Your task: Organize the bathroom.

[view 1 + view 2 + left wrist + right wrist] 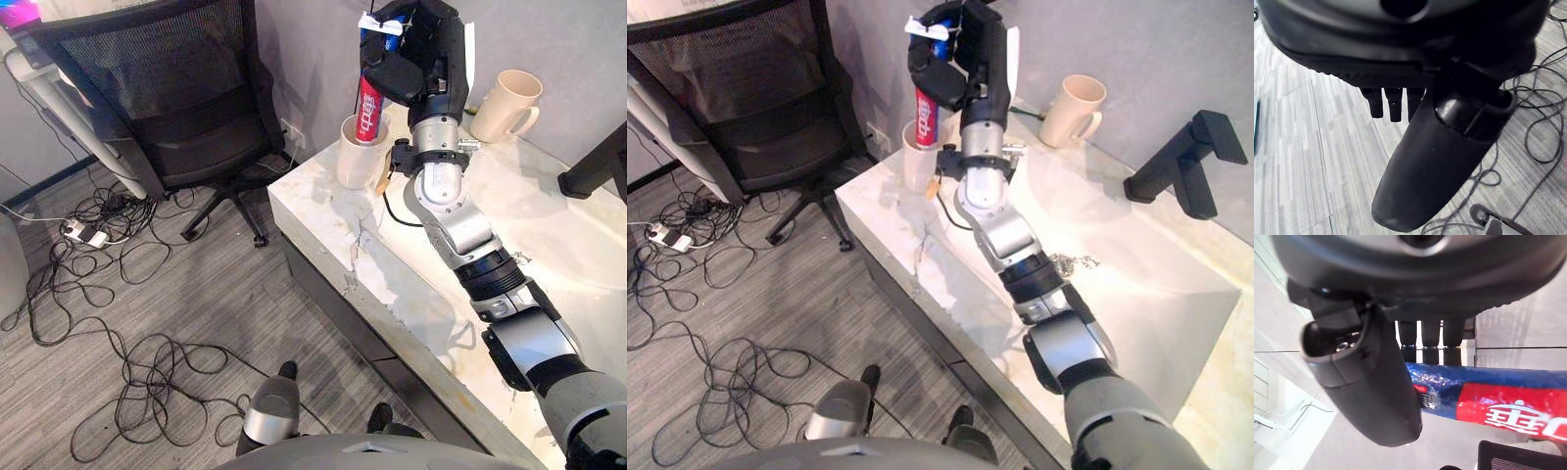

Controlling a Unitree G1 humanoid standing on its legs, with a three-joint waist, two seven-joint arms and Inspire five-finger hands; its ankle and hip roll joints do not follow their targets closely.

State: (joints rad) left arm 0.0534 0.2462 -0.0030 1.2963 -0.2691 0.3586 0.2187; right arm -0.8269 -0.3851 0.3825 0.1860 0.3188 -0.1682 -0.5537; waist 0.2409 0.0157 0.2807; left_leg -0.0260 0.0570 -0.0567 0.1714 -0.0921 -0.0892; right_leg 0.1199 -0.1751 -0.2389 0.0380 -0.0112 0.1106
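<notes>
A red and blue toothpaste tube [368,106] stands with its lower end inside a cream cup [355,152] at the far left corner of the white marble counter [431,284]. My right hand [397,59] is shut on the tube's upper part, thumb [1371,377] on one side and fingers [1422,342] on the other, seen close in the right wrist view with the tube [1498,399] between them. My left hand [1440,147] hangs over the grey floor, fingers relaxed and holding nothing.
A cream mug [505,106] stands at the back of the counter by the wall. A black stand [1185,157] sits at the back right. A black mesh office chair [167,98] and tangled cables [118,294] lie on the floor to the left.
</notes>
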